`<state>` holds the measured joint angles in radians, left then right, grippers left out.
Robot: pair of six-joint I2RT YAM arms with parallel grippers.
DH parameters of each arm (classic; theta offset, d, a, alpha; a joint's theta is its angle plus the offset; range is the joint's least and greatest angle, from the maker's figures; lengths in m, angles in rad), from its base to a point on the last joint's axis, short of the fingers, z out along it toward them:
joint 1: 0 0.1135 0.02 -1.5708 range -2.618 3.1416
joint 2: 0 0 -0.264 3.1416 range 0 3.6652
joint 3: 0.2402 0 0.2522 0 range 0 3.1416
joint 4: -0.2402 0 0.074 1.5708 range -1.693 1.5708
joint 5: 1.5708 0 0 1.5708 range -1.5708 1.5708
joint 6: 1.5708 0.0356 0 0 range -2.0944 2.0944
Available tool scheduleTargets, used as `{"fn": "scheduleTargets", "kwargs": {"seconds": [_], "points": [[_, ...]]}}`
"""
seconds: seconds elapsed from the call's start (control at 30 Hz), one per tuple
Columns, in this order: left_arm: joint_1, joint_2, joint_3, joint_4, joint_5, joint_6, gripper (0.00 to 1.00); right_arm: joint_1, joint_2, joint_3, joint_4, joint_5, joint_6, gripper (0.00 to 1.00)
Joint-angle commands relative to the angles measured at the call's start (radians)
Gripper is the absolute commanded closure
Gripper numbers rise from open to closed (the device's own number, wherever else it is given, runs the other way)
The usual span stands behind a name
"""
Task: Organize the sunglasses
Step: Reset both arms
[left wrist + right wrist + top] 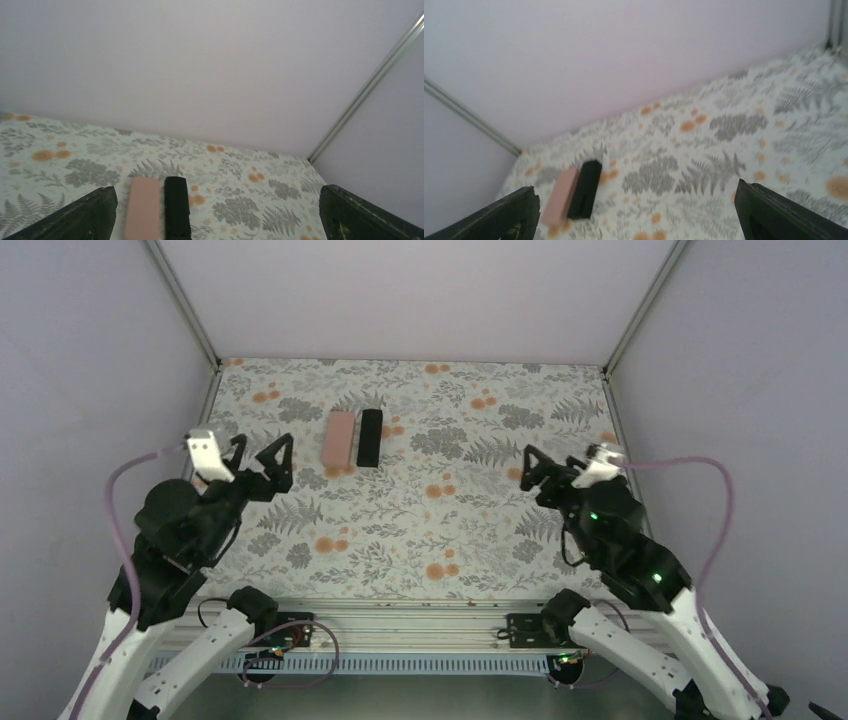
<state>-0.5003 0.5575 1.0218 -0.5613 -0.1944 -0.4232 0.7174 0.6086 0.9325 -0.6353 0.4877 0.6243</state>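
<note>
Lying side by side: one pink case [339,439], one black case [369,437]; left and right jaws spread.

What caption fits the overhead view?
A pink oblong case beside black oblong case on floral table; left pincer and right pincer open, empty.

I'm getting even, diffuse light, so shadows on the surface [420,510] are faint and soft-edged, and the pale walls [400,290] take a slight lilac cast. The top view is bright and crisp. The right wrist view is smeared with blur — the pink case [560,199] and black case [585,190] have fuzzy edges. The left wrist view is steadier — a little dimmer and grainier, but the surface pattern is readable.
</note>
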Motion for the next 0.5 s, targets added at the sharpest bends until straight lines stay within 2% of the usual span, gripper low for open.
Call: {"fn": "scheduleTargets", "kwargs": {"seconds": [0.0,0.17,0.47], "points": [[0.002,-0.117,-0.073,-0.043,-0.096,0.020,0.00,-0.006,-0.110,0.041,-0.081,0.188,-0.056,0.00],[0.002,-0.226,-0.112,-0.058,-0.136,0.032,0.00,-0.006,-0.210,0.031,-0.098,0.310,-0.085,0.00],[0.002,-0.258,-0.100,-0.062,-0.166,0.084,0.00,-0.006,-0.240,0.029,-0.100,0.336,-0.089,0.00]]}}
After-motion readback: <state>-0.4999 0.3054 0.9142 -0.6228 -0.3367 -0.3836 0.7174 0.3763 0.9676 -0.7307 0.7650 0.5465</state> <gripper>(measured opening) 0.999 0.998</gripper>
